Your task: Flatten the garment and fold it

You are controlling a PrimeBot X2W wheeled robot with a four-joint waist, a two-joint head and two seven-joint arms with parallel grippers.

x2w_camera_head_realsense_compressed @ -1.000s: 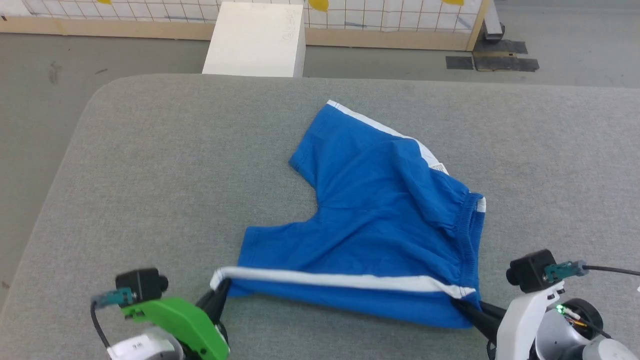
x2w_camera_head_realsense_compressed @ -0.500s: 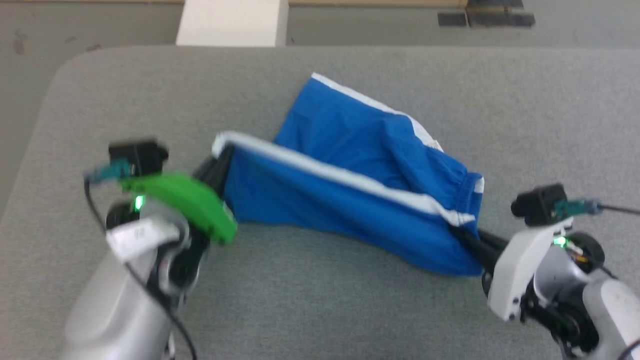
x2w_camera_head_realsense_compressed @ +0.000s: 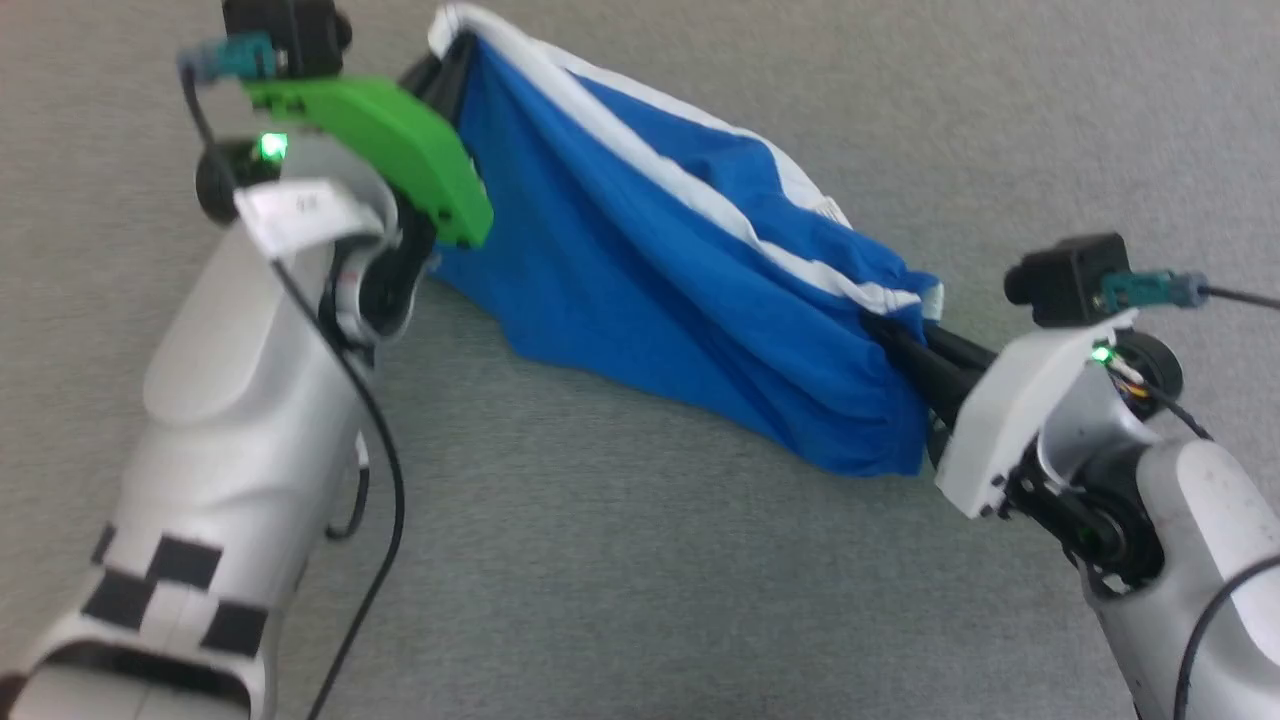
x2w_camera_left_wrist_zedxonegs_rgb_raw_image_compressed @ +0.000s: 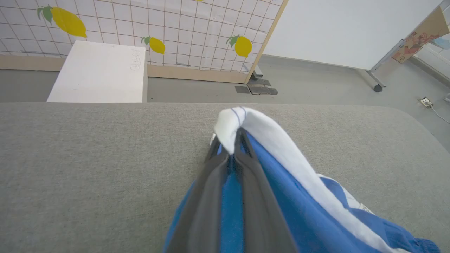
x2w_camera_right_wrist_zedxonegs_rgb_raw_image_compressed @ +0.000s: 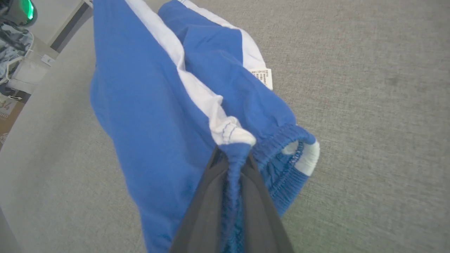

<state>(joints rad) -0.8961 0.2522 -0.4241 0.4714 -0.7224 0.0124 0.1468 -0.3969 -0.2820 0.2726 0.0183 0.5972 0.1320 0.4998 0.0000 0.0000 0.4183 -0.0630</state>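
The garment point(x2w_camera_head_realsense_compressed: 620, 270) hides fingertips of the right hand point(x2w_camera_head_realsense_compressed: 888, 328).

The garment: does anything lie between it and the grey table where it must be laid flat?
Nothing visible does. The garment hangs between the left gripper and the right gripper, both with jaws shut on its edge, over the grey table.

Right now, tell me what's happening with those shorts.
The robot holds the blue shorts stretched between both grippers. The left gripper pinches the white-trimmed leg hem; the right gripper pinches the elastic waistband. The held edge is raised above the grey padded table, the rest hanging down. The fold is not yet set down.
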